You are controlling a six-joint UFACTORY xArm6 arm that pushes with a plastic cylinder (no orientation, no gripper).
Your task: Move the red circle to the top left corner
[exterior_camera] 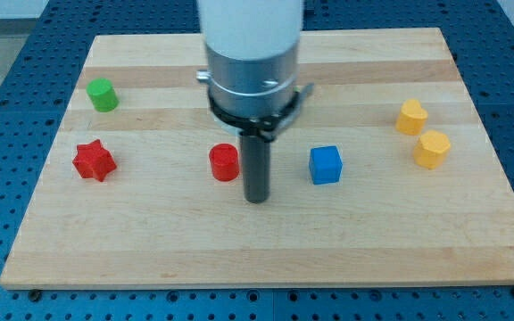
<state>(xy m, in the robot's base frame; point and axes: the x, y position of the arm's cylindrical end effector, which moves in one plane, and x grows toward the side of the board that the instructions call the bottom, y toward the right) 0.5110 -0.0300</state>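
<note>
The red circle (pixel 224 162) is a short red cylinder standing near the middle of the wooden board (pixel 266 241). My tip (pixel 256 198) is at the end of the dark rod, just to the view's right of the red circle and slightly below it, very close to it; I cannot tell if they touch. The arm's white and grey body hangs over the board's top middle and hides part of it.
A green cylinder (pixel 103 94) stands at the upper left. A red star (pixel 94 160) lies at the left. A blue cube (pixel 325 165) sits right of my tip. Two yellow blocks (pixel 410 117) (pixel 432 149) stand at the right.
</note>
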